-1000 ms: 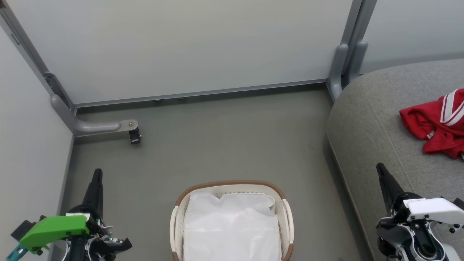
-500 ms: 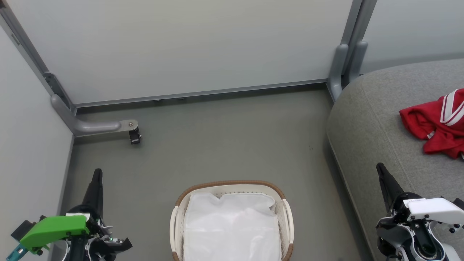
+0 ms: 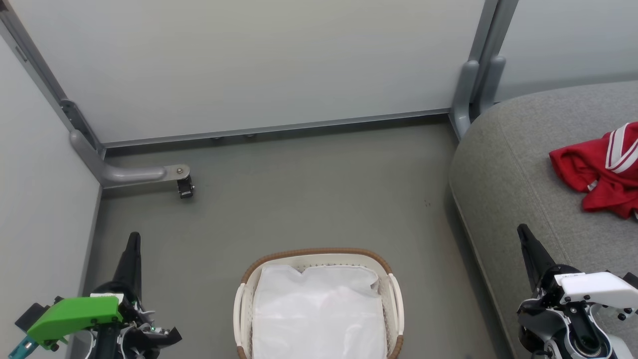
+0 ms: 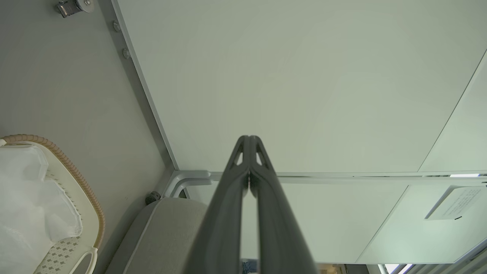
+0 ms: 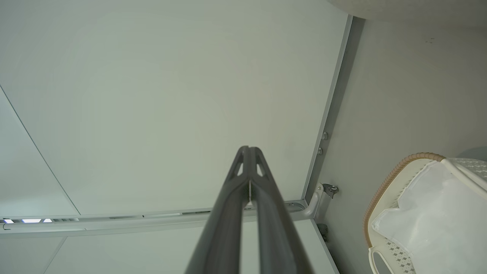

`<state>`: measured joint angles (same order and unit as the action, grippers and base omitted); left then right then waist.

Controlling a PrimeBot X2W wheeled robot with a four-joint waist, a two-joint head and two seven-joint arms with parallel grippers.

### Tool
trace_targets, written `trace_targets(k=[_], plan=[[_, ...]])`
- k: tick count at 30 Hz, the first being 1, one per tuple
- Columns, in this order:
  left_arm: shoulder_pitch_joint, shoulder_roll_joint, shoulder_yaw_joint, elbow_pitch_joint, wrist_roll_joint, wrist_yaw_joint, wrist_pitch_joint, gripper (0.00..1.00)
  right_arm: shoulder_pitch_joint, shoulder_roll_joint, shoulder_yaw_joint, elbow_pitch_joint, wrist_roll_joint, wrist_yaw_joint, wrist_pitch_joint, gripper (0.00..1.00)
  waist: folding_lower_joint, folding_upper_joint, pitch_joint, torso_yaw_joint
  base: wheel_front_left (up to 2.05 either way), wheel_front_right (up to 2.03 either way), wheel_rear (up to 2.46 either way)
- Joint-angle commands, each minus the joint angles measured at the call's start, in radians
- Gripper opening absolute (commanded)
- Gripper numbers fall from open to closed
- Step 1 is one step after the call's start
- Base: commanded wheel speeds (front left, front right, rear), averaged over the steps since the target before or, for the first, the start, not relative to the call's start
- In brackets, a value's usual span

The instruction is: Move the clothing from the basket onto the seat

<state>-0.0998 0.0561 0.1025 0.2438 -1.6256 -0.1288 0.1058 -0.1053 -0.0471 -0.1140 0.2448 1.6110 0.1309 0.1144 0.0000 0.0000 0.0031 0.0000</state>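
- Nothing has moved since a second ago: both arms and every object sit as they were.
- Red clothing point(image 3: 600, 167) lies crumpled on the seat point(image 3: 513, 164), at the head view's right edge.
- On the floor, the basket point(image 3: 314, 253) holds just its white liner sheet point(image 3: 319, 314) (so the move looks finished, as far as can be seen).
- Left gripper point(image 3: 133, 239) and right gripper point(image 3: 522, 230) are pinched closed on nothing, well apart from the basket.
- Head view gives the clothing's place; the wrist views make plain the fingertips meeting, and the left one adds a paper notice point(image 4: 452, 203) on the wall.
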Motion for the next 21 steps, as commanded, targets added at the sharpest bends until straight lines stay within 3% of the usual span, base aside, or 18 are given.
trace_targets(k=[1,21], plan=[[-0.016,0.003,0.006,0.000,0.009,-0.003,0.005,0.00,-0.006,-0.006,-0.001,-0.002,0.004,0.000,0.003,0.00,0.0000,0.0000,0.000,0.000,0.00,0.00,0.00],[-0.016,0.001,0.008,0.000,0.010,-0.003,0.006,0.00,-0.006,-0.006,-0.001,-0.002,0.004,0.000,0.003,0.00,0.0000,0.0000,0.000,0.000,0.00,0.00,0.00]])
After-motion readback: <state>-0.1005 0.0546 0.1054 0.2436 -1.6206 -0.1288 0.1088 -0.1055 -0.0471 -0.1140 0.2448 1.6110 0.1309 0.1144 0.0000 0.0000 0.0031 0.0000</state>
